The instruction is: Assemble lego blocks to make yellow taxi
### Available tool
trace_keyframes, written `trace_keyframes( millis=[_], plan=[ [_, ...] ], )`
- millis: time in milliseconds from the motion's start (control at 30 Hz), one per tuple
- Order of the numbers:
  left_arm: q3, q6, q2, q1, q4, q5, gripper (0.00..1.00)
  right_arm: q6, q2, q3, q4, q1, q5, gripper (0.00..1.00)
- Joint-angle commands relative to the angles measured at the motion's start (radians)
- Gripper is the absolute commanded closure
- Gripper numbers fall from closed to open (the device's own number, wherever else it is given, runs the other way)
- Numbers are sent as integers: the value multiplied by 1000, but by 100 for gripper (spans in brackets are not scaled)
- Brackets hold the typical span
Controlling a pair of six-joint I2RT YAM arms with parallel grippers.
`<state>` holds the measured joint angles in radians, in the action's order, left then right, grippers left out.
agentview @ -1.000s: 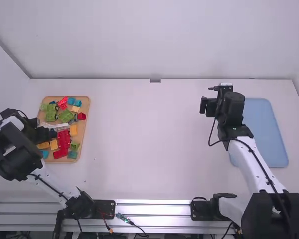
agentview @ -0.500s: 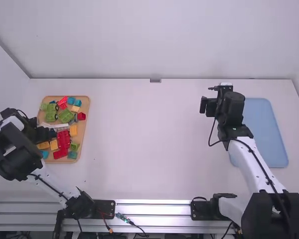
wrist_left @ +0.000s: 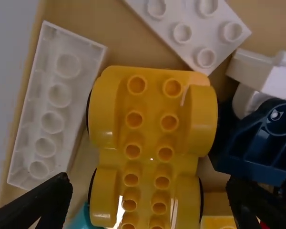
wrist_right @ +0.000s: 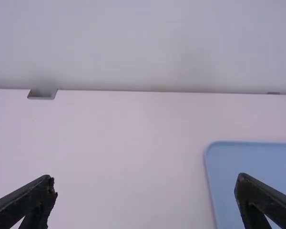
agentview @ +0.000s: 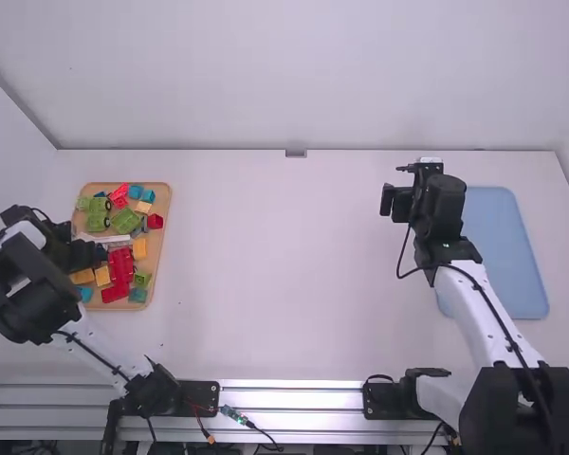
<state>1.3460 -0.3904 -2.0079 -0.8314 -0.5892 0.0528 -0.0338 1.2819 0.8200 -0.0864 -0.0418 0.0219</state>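
Note:
My left gripper (agentview: pixel 93 256) hangs low over the left part of the wooden tray (agentview: pixel 159 204). In the left wrist view that gripper (wrist_left: pixel 150 202) is open, its fingers on either side of a yellow wheeled car base (wrist_left: pixel 150 138) with studs on top. White blocks (wrist_left: pixel 57 107) lie beside the base, and a dark blue block (wrist_left: pixel 257 136) is at its other side. My right gripper (agentview: pixel 391 201) is held above the table near the blue tray; in the right wrist view the gripper (wrist_right: pixel 145 195) stands open with nothing between its fingers.
Red blocks (agentview: pixel 121 270), green wheeled pieces (agentview: pixel 125 221), orange blocks (agentview: pixel 139 248) and teal blocks (agentview: pixel 137 296) crowd the wooden tray. A pale blue tray (agentview: pixel 507 251) lies at the table's right, partly behind the right arm. Bare white table (agentview: pixel 275 265) lies between the trays.
The left gripper has shifted very slightly over the wooden tray, covering a little more of the white piece. The right arm has kept still.

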Motion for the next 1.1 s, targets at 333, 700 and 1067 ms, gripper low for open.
trace_keyframes(
  millis=[333, 700, 1067],
  plan=[
    [-19, -11, -48, -40, -15, 11, 17, 0, 3, 32, -7, 3, 2, 1],
    [-94, -78, -48, -34, 98, 19, 21, 0, 3, 32, -9, 3, 2, 1],
    [-63, -68, -48, -31, 63, 18, 54, 0, 3, 32, -11, 3, 3, 1]
  ],
)
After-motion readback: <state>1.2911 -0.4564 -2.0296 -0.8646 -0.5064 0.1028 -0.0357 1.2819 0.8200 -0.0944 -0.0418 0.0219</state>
